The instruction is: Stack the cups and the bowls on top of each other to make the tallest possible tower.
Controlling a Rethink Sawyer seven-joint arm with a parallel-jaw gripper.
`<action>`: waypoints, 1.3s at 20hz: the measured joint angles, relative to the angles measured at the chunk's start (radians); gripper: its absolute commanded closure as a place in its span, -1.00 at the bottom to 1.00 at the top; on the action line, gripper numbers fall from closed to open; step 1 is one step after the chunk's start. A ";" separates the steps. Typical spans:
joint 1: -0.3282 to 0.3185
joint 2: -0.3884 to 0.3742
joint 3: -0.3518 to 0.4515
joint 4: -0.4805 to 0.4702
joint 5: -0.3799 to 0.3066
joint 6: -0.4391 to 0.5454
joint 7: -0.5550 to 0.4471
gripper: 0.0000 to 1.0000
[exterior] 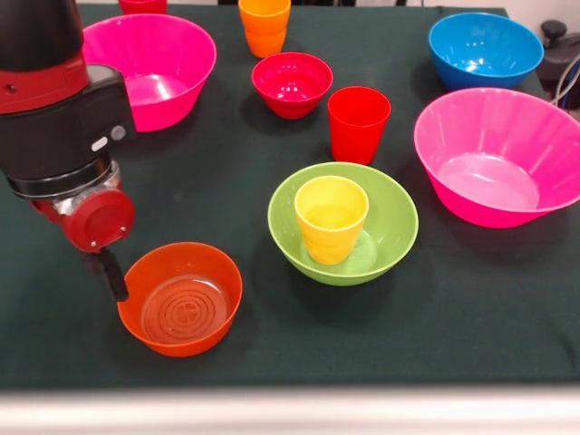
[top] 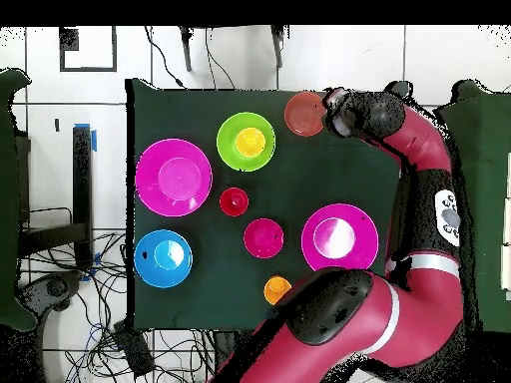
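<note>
The tower's base, a lime-green bowl [exterior: 390, 227], stands upright at the table's middle with the yellow cup [exterior: 331, 217] upright inside it. The small orange bowl [exterior: 181, 304] sits upright on the cloth to its left, ringed bottom showing. My gripper [exterior: 113, 276] hangs low at that bowl's left rim, and its grip is hidden. In the overhead view the gripper [top: 326, 108] is beside the orange bowl [top: 302, 113], and the green bowl [top: 228, 150] holds the yellow cup [top: 250, 142].
A red cup [exterior: 358, 122], a crimson bowl [exterior: 292, 83] and an orange cup [exterior: 265, 27] stand behind the green bowl. Pink bowls sit at the back left [exterior: 159, 59] and at the right [exterior: 498, 159]. A blue bowl [exterior: 485, 50] is at the back right.
</note>
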 measured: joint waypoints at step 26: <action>0.077 0.019 -0.033 0.014 -0.095 0.206 0.000 1.00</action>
